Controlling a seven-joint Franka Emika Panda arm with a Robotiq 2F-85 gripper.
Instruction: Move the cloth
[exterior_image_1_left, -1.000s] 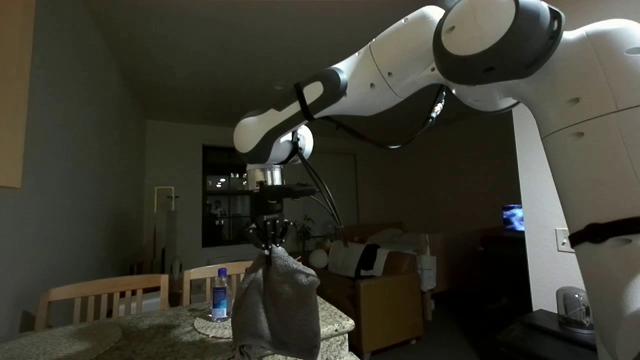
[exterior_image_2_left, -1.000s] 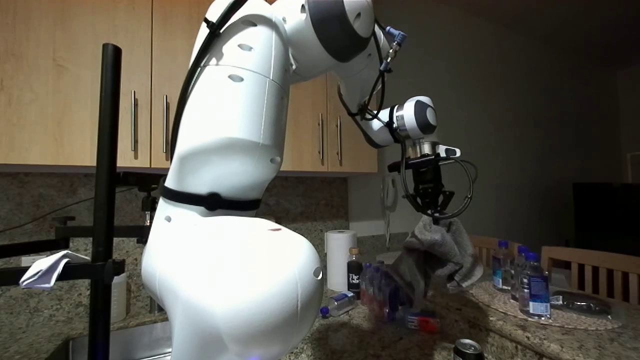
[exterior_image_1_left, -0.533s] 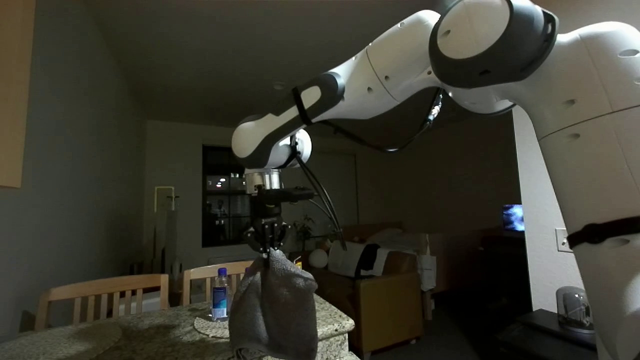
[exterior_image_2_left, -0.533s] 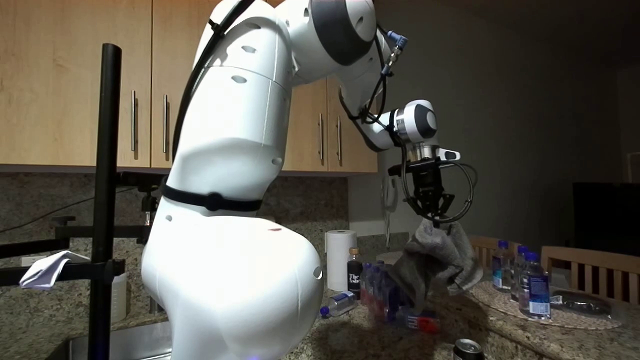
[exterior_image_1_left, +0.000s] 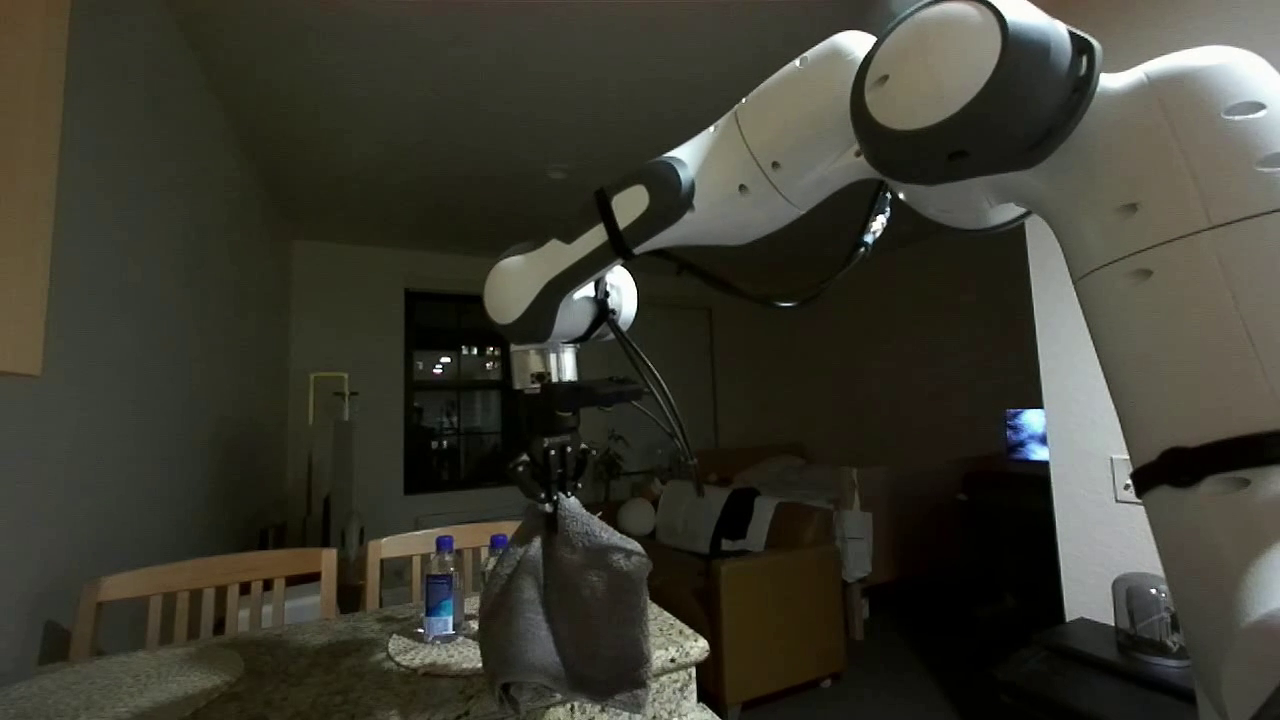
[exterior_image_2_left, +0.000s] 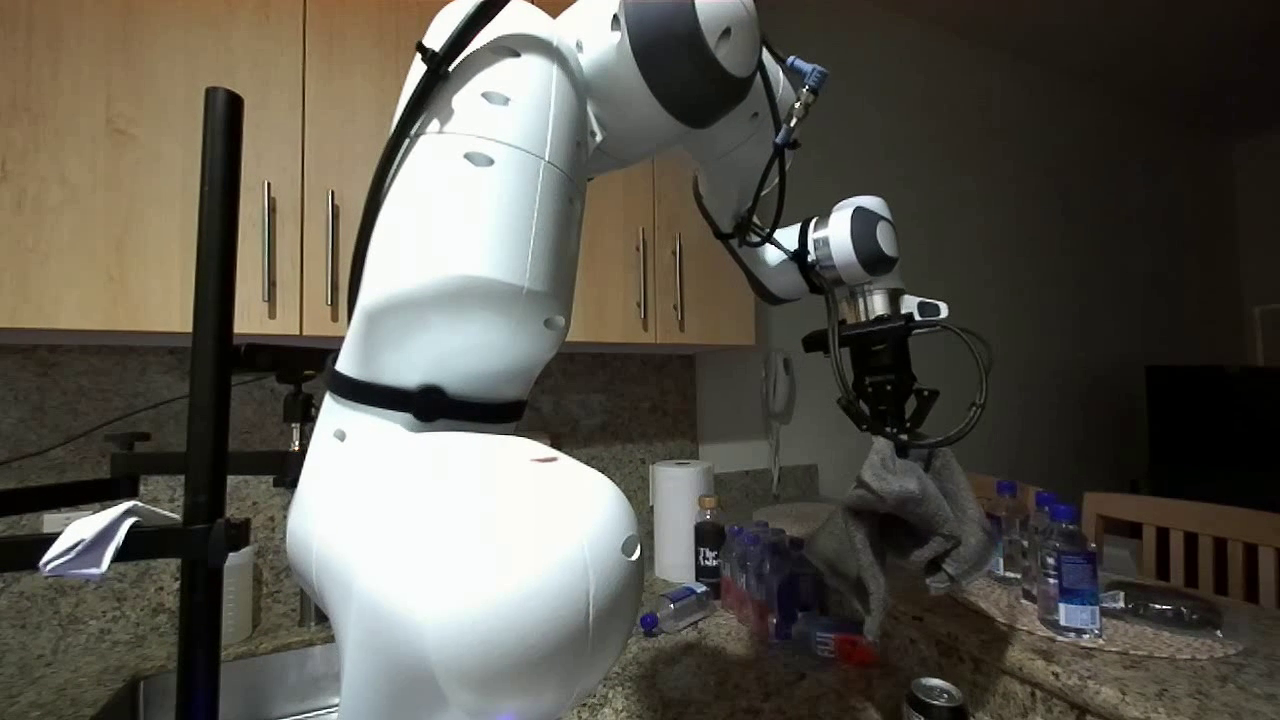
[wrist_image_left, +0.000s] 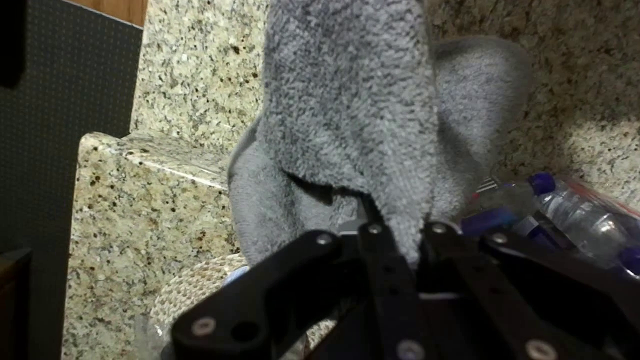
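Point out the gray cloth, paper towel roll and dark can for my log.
Gray cloth (exterior_image_1_left: 570, 610), in an exterior view: middle of its hanging fabric.
Paper towel roll (exterior_image_2_left: 681, 522), in an exterior view: middle of its white side.
Dark can (exterior_image_2_left: 936, 695), in an exterior view: its metallic lid.

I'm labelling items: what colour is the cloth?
The cloth is grey, showing best in the wrist view.

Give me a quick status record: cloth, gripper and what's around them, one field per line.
gripper: closed on the gray cloth
cloth pose: gripped at the top, hanging in folds
cloth touching anything below: cannot tell
round mat: bottles standing on it
blue-capped bottle: on its side, near the paper towel roll
can: upright, cut off by the picture edge
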